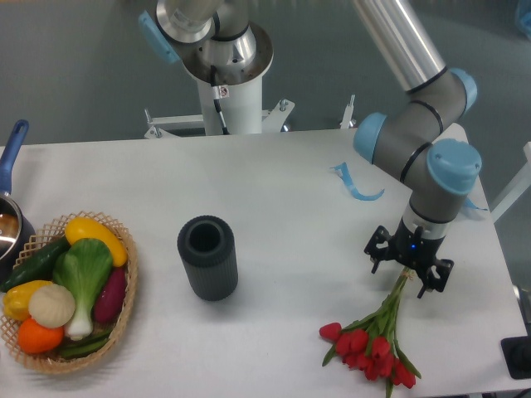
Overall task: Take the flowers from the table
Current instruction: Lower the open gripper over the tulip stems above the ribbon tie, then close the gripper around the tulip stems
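The flowers (pixel 373 344), a bunch of red tulips with green leaves and long green stems, lie on the white table (pixel 290 224) at the front right. The heads point toward the front edge and the stems run up and to the right. My gripper (pixel 409 267) points down at a slight tilt over the upper end of the stems. Its black jaws are spread apart on either side of the stems. The stem tips are hidden under the gripper, and I cannot tell whether the fingertips touch them.
A dark ribbed cylinder vase (pixel 207 257) stands mid-table. A wicker basket (pixel 124 308) of vegetables sits front left, with a blue-handled pot (pixel 8 220) behind it. Curled blue ribbon pieces (pixel 355 184) lie behind the gripper. The table's right edge is near.
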Controlling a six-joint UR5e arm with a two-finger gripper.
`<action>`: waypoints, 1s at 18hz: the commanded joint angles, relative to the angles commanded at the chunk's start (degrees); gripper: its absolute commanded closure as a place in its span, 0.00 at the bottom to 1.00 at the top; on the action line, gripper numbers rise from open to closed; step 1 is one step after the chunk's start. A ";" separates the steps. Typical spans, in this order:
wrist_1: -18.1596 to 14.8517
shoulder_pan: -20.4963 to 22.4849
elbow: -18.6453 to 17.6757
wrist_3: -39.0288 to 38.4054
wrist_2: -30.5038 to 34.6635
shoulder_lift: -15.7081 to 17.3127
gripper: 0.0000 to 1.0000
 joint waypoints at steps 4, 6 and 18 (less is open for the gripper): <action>0.44 -0.18 0.09 -0.09 1.50 -0.44 0.02; 0.70 -0.18 0.00 -0.09 1.59 -0.62 0.10; 1.41 -0.62 0.70 -5.01 1.59 -0.71 0.93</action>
